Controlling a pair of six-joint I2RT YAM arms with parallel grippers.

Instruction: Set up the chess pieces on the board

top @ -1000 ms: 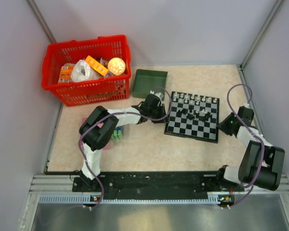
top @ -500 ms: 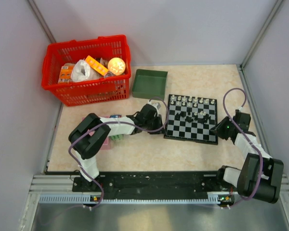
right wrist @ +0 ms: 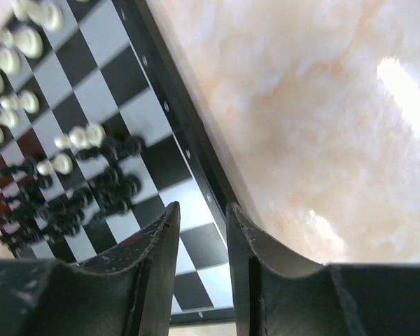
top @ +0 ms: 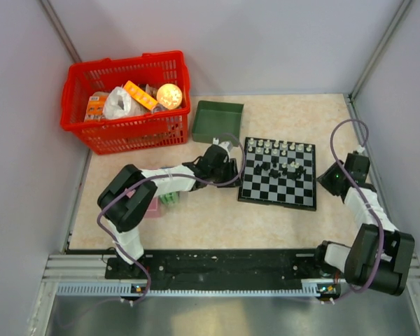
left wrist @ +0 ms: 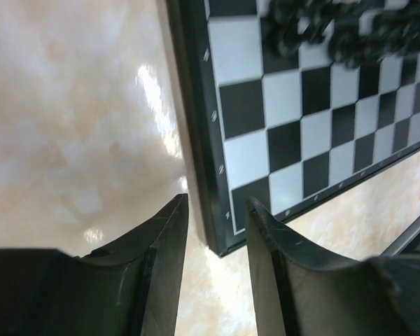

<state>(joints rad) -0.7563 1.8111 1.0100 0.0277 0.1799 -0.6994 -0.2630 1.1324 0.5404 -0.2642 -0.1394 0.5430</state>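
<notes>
The board [top: 278,175] lies right of the table's centre, with white chess pieces [top: 280,146] in a row along its far edge and black chess pieces [top: 283,168] bunched near its middle. My left gripper [top: 232,168] sits low at the board's left rim. In the left wrist view the left gripper [left wrist: 215,210] is narrowly open, the board's corner [left wrist: 224,238] showing in the gap and nothing pinched. My right gripper [top: 327,180] hovers by the board's right edge. In the right wrist view the right gripper [right wrist: 199,213] is slightly open over the rim [right wrist: 196,157], holding nothing.
A red basket [top: 126,101] of odds and ends stands at the back left. A green tray [top: 217,120] sits just behind the board's left corner. A pink tray [top: 152,206] with small green blocks [top: 169,198] lies under my left arm. Grey walls close in both sides.
The board slid a little left and nearer, then stayed. My right gripper drew back to the right off the board edge. Both pairs of jaws have parted slightly.
</notes>
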